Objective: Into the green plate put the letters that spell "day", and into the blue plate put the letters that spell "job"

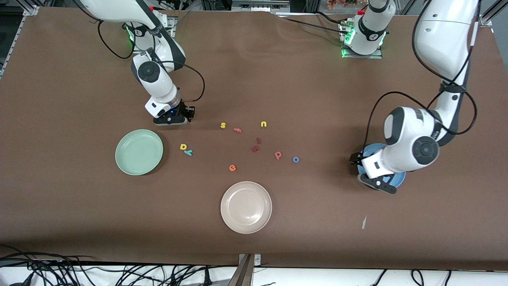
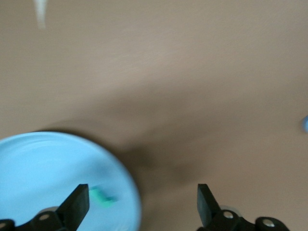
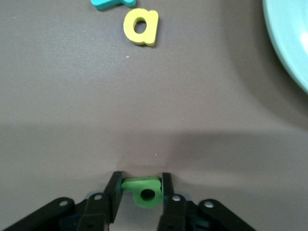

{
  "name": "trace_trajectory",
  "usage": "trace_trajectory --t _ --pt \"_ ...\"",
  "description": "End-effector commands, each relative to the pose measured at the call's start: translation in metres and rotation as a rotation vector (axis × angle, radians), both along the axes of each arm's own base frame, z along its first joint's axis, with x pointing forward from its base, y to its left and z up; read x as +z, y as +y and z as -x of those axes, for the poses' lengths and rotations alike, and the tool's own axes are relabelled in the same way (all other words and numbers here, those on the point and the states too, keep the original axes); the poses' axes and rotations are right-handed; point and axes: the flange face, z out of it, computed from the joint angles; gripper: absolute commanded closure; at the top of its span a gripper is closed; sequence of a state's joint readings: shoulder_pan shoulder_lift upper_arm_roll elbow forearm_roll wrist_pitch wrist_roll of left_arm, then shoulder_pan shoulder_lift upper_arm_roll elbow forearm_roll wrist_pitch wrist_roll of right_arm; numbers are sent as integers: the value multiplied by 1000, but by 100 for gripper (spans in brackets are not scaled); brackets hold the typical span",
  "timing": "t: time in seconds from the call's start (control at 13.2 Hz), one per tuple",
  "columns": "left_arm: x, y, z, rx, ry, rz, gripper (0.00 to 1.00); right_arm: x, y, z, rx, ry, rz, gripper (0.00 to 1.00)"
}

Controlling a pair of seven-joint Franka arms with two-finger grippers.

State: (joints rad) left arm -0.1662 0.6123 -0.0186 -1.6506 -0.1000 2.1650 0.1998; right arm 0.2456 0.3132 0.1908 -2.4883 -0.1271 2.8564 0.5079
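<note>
Green foam sits between your right gripper's [image 3: 140, 188] fingers: the "d" [image 3: 143, 191], pinched at table level near the green plate [image 1: 139, 152], on the side toward the robots' bases. The plate holds nothing yet. The yellow "a" [image 1: 183, 147] and teal "y" [image 1: 188, 152] lie touching each other just beside that plate's rim.

Your left gripper [image 2: 143, 204] hangs over the blue plate [image 1: 397, 182] with its jaws wide apart and nothing between them. The teal "j" [image 2: 103, 197] lies in the plate near its rim. The blue "o" [image 1: 295, 159] and salmon "b" [image 1: 278, 155] lie on the table in the middle, near the dark red letters [image 1: 256, 145] and the orange "e" [image 1: 232, 168].

Watch the grip on the "d": it sits right at the fingertips, so it looks shallow, and the soft foam could twist or slip out as you lift. When you go for the "a", a careless close could catch the "y" and flick it away. Mind the yellow "s" [image 1: 223, 125] and "u" [image 1: 264, 124] as lookalikes of the "a".
</note>
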Motion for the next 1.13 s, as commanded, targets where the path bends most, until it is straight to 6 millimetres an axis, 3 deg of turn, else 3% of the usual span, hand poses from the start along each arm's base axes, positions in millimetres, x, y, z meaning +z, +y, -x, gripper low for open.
trace_trajectory --t 0.0,0.15,0.3,0.45,0.6,0.76,0.91,1.06 --pt "-13 -66 5 104 34 6 0 -1 1 2 16 -9 -1 67" --pt "-18 -101 9 202 40 -11 0 16 2 -2 46 -21 10 67" --pt "-24 -136 18 292 49 -28 0 48 -3 -11 90 -18 46 67" --pt "-28 -158 20 350 28 -21 0 75 -15 -28 138 -20 71 67" --pt "-39 -170 21 382 6 -6 0 93 -38 -57 189 -31 91 67" --pt "-47 -189 27 423 -11 0 0 101 -76 -88 237 -50 110 67" --pt "-56 -202 31 427 -36 11 0 103 -111 -112 289 -58 131 66" --pt "-59 -203 32 423 -42 12 0 95 -134 -119 278 -45 135 56"
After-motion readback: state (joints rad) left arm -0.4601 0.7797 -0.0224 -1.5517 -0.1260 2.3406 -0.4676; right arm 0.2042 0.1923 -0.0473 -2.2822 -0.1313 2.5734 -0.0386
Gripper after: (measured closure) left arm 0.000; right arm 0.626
